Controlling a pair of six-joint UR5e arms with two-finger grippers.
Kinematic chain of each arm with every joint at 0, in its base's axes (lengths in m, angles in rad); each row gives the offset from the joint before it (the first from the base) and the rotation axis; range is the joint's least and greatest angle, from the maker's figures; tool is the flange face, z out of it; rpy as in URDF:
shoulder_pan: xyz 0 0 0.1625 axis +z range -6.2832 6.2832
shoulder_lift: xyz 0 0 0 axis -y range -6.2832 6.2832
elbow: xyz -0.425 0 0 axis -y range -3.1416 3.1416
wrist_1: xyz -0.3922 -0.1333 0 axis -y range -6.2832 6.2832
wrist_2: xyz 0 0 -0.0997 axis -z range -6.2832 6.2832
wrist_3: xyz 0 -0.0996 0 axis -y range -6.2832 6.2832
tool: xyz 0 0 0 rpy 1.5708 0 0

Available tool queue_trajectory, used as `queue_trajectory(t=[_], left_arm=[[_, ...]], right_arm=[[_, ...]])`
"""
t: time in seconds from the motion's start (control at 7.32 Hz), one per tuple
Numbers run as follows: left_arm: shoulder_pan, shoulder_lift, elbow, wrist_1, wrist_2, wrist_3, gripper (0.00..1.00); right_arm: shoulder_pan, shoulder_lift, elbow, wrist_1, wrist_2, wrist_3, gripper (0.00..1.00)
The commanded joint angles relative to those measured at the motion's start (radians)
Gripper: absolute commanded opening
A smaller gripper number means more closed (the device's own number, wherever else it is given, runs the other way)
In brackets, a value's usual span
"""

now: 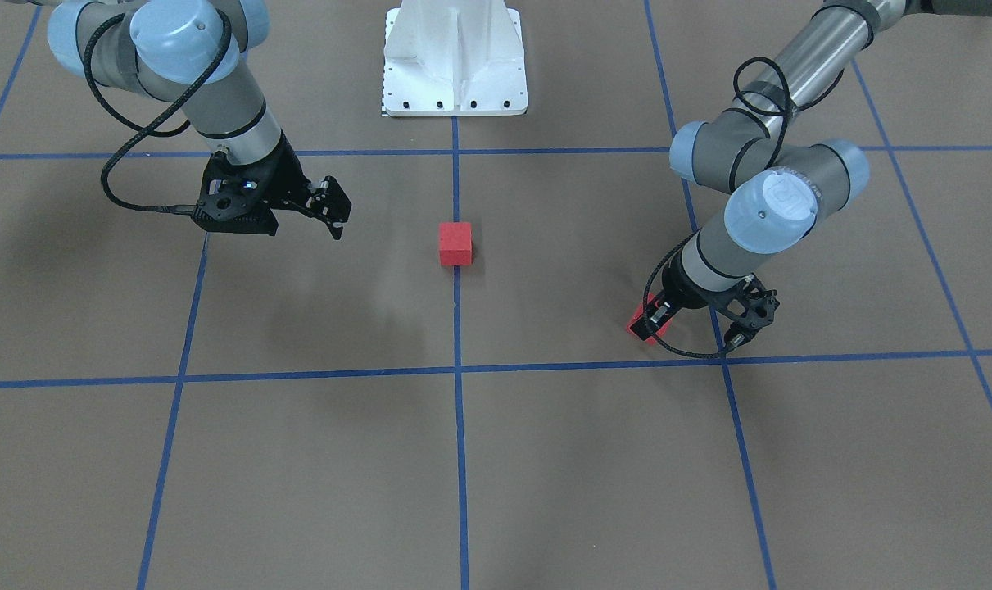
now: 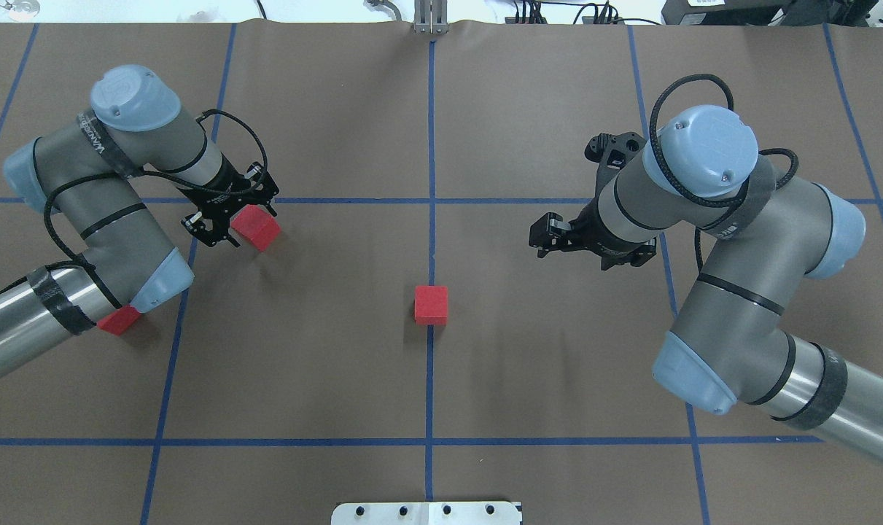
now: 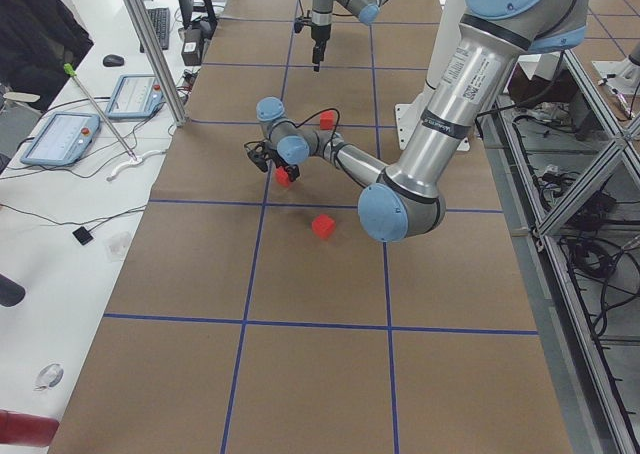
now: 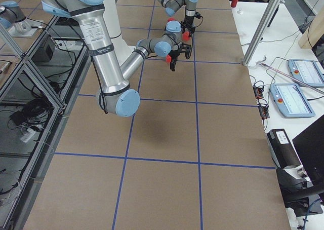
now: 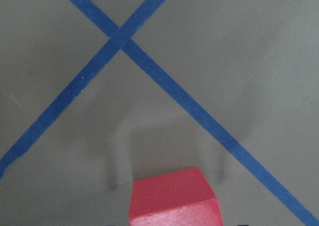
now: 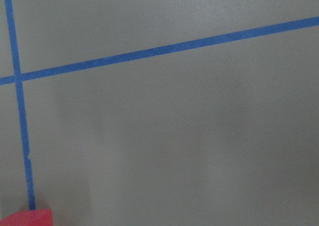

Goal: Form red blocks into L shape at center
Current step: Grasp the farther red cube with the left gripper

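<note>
One red block (image 2: 431, 304) lies on the centre grid line, also seen in the front view (image 1: 455, 243); its corner shows in the right wrist view (image 6: 25, 219). My left gripper (image 2: 246, 219) is closing on a second red block (image 2: 257, 227) at the left, low over the table; this block shows in the left wrist view (image 5: 174, 198) and partly in the front view (image 1: 636, 325). A third red block (image 2: 118, 320) lies half hidden under my left arm's elbow. My right gripper (image 2: 539, 239) is open and empty, hovering right of the centre block.
Blue tape lines (image 2: 431, 146) divide the brown table cover into squares. The white robot base plate (image 1: 455, 65) stands at the robot's edge of the table. A side desk with tablets (image 3: 60, 139) and an operator lie beyond the table.
</note>
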Motion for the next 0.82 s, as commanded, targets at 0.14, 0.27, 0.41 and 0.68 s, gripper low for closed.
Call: queue_trajectory(t=[0.14,0.27,0.41,0.68], left_arm=[[0.002,-0.013,0.004,0.0,0.01,0.0,0.0],[0.002,-0.043,0.001,0.011,0.01,0.006,0.0],[0.005,-0.095,0.002,0.015,0.01,0.028,0.0],[0.027,-0.21,-0.004,0.169,0.007,0.432,0.0]], right_arm=[[0.0,0.0,0.0,0.0,0.0,0.004,1.0],[0.003,0.0,0.006,0.0,0.002,0.004,1.0],[0.023,-0.003,0.018,-0.002,0.008,-0.005,1.0],[0.066,-0.056,0.055,0.0,0.017,-0.041,1.0]])
